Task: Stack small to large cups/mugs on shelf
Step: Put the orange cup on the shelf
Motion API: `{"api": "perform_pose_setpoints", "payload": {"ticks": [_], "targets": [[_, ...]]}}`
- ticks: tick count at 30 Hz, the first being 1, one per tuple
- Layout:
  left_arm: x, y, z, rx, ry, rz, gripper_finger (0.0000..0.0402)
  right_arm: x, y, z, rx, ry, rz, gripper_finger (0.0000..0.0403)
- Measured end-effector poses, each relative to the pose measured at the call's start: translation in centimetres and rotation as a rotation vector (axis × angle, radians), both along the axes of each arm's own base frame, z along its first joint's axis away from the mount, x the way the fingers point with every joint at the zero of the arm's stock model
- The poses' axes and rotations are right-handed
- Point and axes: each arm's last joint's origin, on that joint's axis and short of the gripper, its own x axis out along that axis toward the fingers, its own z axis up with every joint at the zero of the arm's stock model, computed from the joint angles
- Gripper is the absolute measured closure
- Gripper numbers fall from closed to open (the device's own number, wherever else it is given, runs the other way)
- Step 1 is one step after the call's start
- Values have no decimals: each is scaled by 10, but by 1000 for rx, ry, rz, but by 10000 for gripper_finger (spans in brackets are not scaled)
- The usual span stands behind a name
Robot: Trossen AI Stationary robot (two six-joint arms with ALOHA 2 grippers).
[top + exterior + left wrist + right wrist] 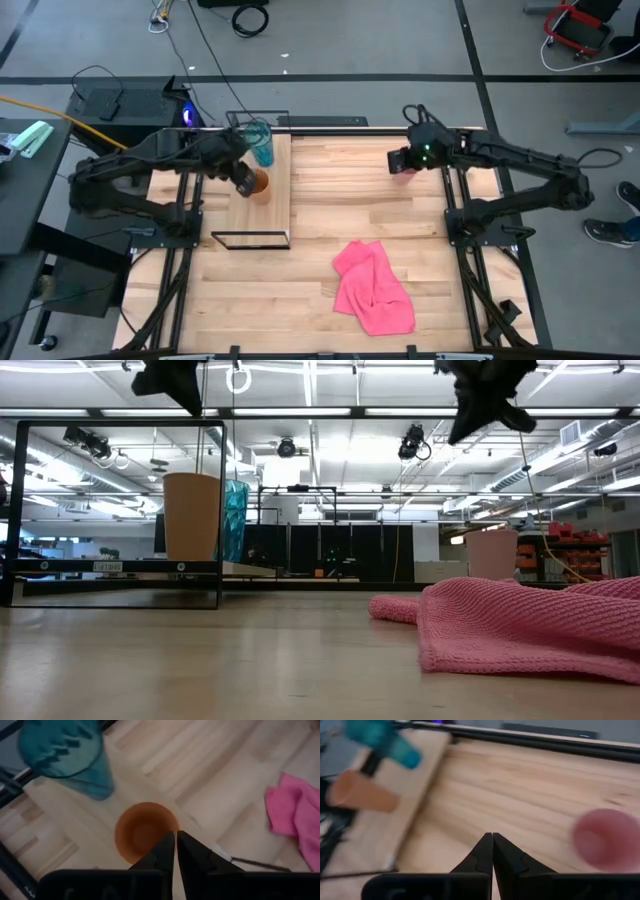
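Tabletop (330, 195) of pale wood carries shelf (272, 205) and pink cloth (373, 289).

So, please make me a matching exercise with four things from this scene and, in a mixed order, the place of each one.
Things:
1. teal cup
2. orange cup
3. pink cup
4. pink cloth

Places:
A. on the bare tabletop, under the right hand
B. on the shelf, just below the left hand
C. lying crumpled on the tabletop, nearer the front edge
D. on the shelf, at its far end

Pairs: 1-D, 2-B, 3-A, 4-C

The left hand and the right hand both have their fingers together and hold nothing.
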Motion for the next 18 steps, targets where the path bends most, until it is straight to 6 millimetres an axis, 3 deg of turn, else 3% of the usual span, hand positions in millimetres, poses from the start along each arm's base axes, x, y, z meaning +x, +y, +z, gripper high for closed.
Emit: {"api": "perform_pose_setpoints", "payload": {"ticks": [7, 13, 18], "targets": [[5, -24, 1, 15, -14, -105, 370, -32, -27, -12, 73, 228, -177, 348], [11, -40, 5, 31, -87, -154, 380, -49, -46, -18, 111, 287, -290, 329], [17, -47, 9, 33, -156, -185, 383, -54, -60, -48, 206, 357, -288, 329]]}}
